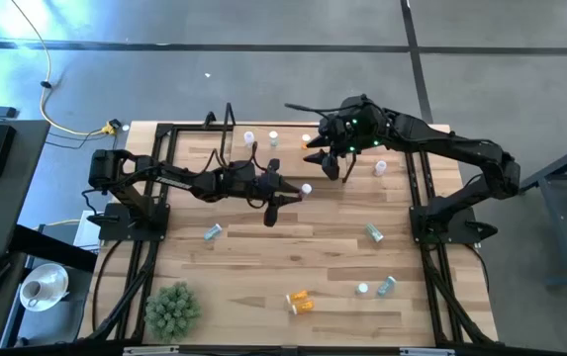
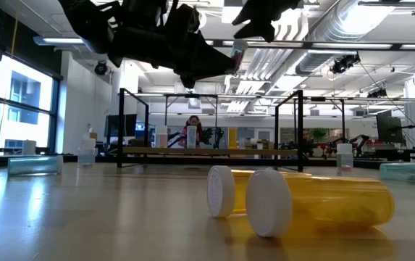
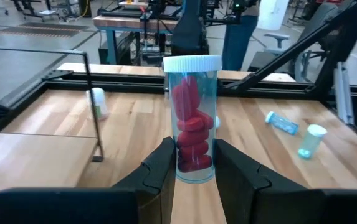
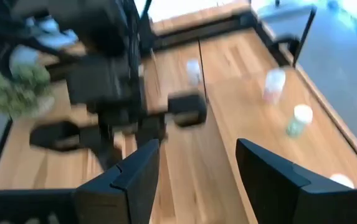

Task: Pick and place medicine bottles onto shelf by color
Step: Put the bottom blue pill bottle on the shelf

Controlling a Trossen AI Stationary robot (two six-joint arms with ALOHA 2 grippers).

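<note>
Loose bottles lie scattered over the table (image 1: 263,252): two orange ones (image 1: 301,301) near the front edge, teal ones (image 1: 373,232) to the right, and a spiky green plant ball (image 1: 172,308) at the front left corner. The left tool (image 3: 194,165) grips a clear bottle (image 3: 192,118), white-capped and filled with red pills, in front of the shelf (image 1: 293,163). The right tool (image 4: 197,168) hangs open beside it, empty.
</note>
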